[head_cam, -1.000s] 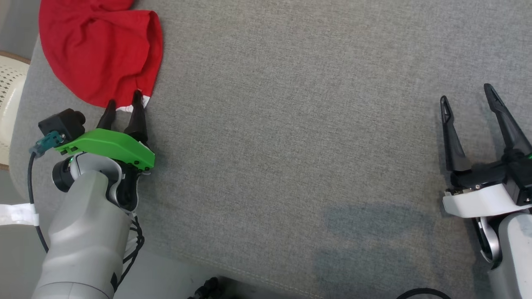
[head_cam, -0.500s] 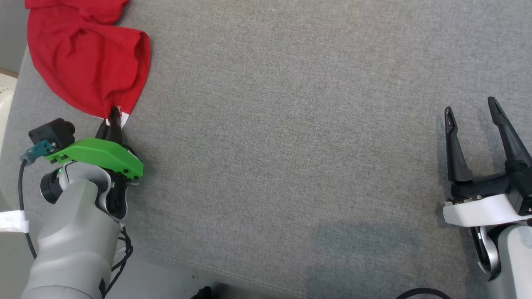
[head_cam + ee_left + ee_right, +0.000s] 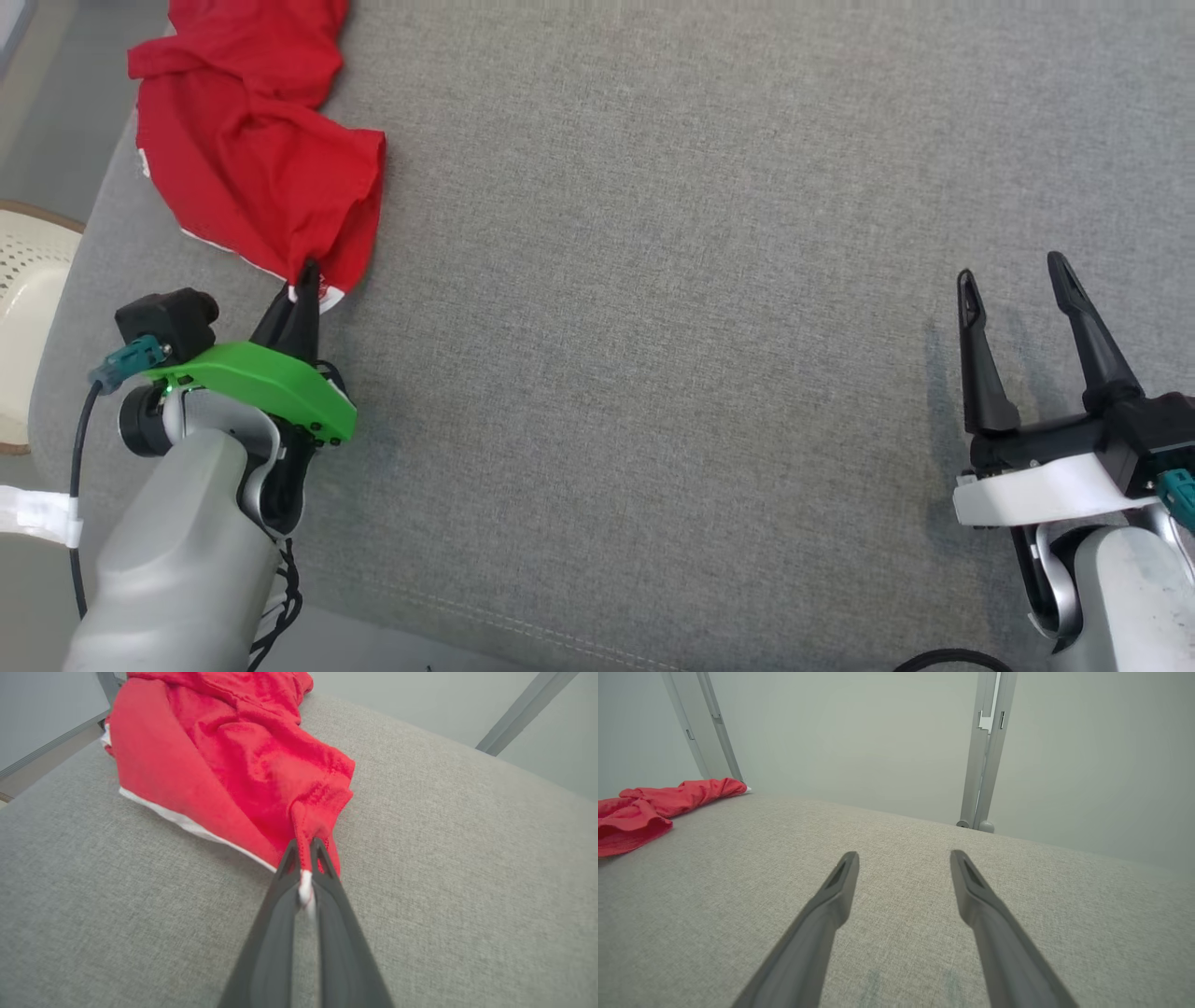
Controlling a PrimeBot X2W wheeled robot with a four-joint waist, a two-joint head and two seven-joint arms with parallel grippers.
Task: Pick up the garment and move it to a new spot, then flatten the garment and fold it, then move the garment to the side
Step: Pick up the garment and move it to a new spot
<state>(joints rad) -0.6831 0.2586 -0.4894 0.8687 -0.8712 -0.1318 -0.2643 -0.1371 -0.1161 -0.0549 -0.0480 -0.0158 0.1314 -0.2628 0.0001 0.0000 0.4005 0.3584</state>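
Garment (image 3: 252,177) top cut off, hem pinched in closed left gripper (image 3: 302,276), right gripper (image 3: 1011,269) spread, empty.

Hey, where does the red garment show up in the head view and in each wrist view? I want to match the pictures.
Head view: red garment at the upper left, its near hem pinched by the left gripper.
Left wrist view: red garment across the top left and centre, hem between the shut jaws.
Right wrist view: red garment at the far left edge, mid-height.
Shared landmark: the grey fabric surface it lies on.
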